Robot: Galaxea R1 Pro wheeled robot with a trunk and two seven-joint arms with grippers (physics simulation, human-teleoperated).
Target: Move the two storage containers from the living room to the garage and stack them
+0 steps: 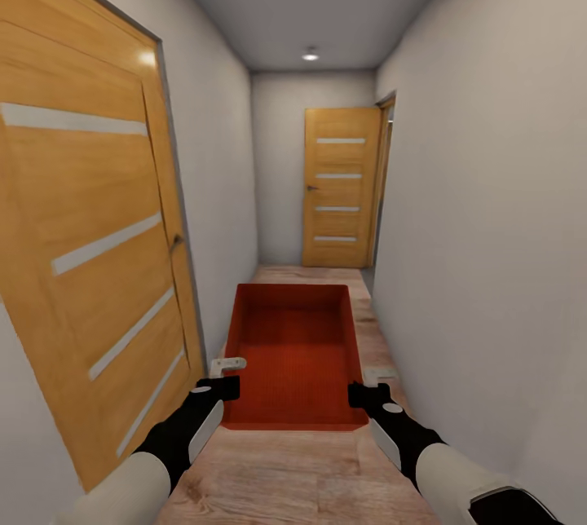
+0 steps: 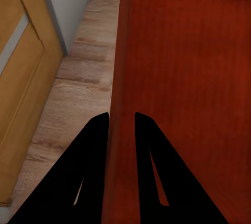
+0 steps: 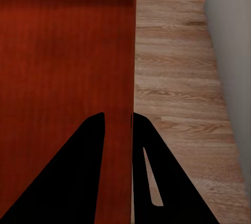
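Orange-red container between left hand and right hand, each pinching a wall; hallway doors ahead

white forearms, black wrists, black pincer fingers.

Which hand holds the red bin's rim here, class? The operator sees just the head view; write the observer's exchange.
Observer: In the left wrist view, the left hand has one finger on each side of the bin's wall.
Operator: And the right?
Observer: The right hand straddles the opposite wall the same way.
Operator: What lies under the bin?
Observer: Wood floor runs beside that wall.
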